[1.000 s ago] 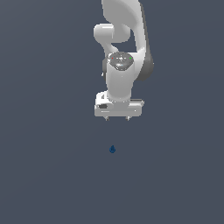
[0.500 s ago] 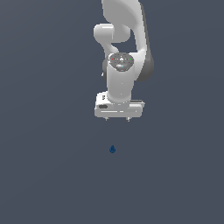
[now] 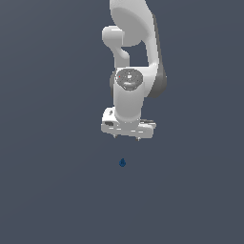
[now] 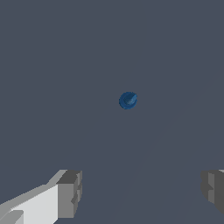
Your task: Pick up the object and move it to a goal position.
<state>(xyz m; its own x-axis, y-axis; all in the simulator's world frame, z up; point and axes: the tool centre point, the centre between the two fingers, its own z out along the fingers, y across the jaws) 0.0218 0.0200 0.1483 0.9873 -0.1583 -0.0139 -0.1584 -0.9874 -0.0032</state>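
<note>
Tool (image 3: 127, 137) shifted and turned slightly since before, fingers apart, one blue object (image 3: 122, 163) lying below it

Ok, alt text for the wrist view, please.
A tiny dark blue object lies alone on a plain grey surface, untouched. The open gripper shows two grey fingertips set wide apart, holding nothing.
</note>
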